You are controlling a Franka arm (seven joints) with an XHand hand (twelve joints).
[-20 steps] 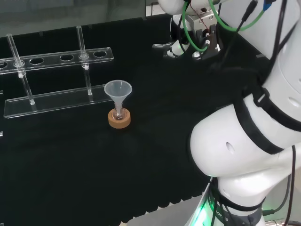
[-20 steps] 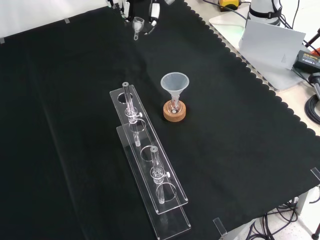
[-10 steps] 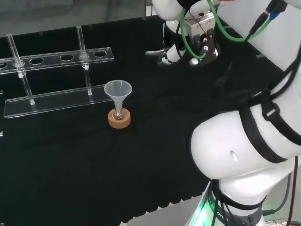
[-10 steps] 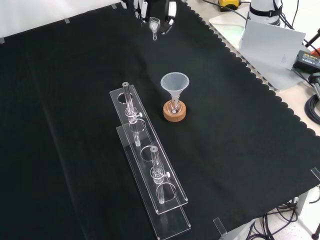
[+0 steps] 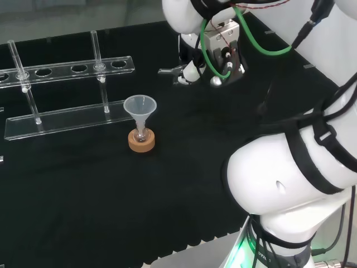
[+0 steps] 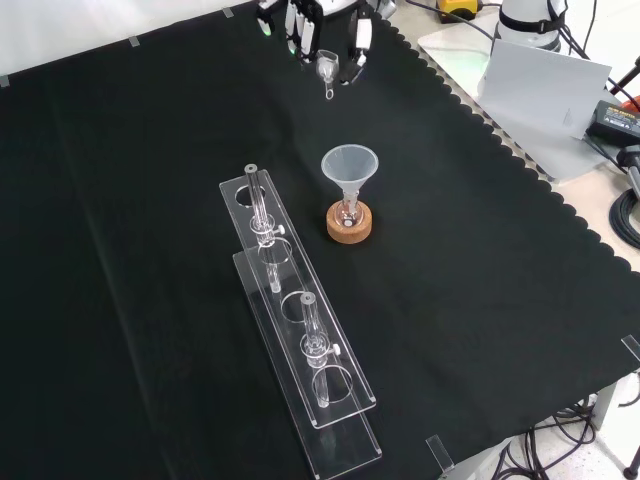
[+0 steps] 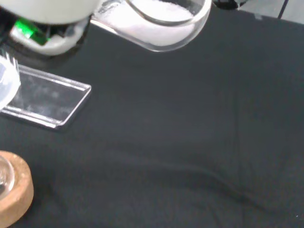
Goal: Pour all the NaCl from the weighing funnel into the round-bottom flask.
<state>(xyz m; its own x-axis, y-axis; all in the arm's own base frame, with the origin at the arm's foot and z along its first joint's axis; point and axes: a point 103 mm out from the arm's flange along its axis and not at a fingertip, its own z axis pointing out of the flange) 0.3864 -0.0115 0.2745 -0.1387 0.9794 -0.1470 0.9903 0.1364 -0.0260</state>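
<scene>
Front view puts the hand at the 12 o'clock edge of the surface, its fingers curled around a small glass weighing funnel whose spout points sideways, about level. Wrist view shows the funnel's bowl close up with white salt heaped inside, so by my reading nothing has been poured yet and the whole transfer is left. The target, a small round flask seated on a cork ring with a plastic funnel in its neck, stands near the middle of the cloth, at about 6 o'clock from the hand in the front view and well apart from it. In the head view the hand sits at roughly 2 o'clock from the plastic funnel. A clear tube rack lies just beside the flask, at its 8 o'clock in the front view. What I judge is left: bringing the spout over the plastic funnel's mouth, then tipping.
</scene>
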